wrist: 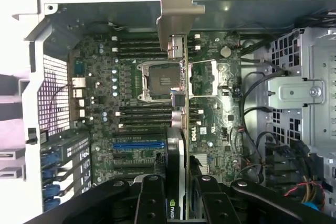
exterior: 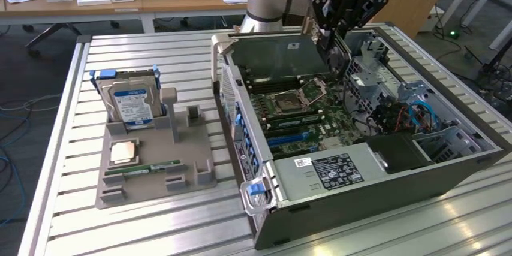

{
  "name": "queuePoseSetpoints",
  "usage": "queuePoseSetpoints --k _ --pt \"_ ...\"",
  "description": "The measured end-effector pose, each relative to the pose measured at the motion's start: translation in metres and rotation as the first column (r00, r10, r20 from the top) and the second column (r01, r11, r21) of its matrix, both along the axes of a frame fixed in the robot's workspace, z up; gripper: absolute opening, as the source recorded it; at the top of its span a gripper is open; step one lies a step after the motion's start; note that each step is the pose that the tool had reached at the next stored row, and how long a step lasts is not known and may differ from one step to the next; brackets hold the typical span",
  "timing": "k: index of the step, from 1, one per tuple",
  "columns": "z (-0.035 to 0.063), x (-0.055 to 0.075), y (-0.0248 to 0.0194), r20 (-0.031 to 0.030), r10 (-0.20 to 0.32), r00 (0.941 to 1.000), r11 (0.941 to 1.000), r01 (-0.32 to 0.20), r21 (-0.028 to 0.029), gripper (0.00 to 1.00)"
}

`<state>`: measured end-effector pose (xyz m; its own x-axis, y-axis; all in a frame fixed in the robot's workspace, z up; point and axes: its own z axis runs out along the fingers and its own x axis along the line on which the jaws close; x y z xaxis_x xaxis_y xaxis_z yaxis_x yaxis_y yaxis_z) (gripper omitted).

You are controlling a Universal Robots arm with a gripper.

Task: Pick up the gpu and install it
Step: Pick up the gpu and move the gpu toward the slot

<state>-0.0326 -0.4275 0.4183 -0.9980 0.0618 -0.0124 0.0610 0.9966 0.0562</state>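
gripper is over the open computer case, toward the case's far end in the exterior view. jaws are part closed and clamped on the graphics card, one finger on each flat face. the card hangs below the fingers and is seen nearly edge-on.

in the wrist view the graphics card runs as a thin strip from between the two black fingers out over the motherboard. its silver bracket is at the far end, by the case's grey metal wall. a logo shows on the card face close to the grip. the card's edge passes just beside the processor socket and the dark memory slots. the blue slot lies to one side of the card, apart from it. the card isn't seated in any slot. can't tell if its lower end touches the board.

the case lies on its side on a slatted metal table, at the exterior view's right. well apart, at that view's left, a grey holder carries a blue-labelled hard drive standing upright. a processor chip lies flat on it, with a green memory stick just in front of the chip.
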Motion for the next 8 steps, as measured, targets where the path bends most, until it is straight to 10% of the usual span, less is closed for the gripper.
queuePoseSetpoints --k 8 --pt "0.0000 0.017 0.0004 0.0000 0.000 1.0000 1.0000 0.000 0.0005 0.27"
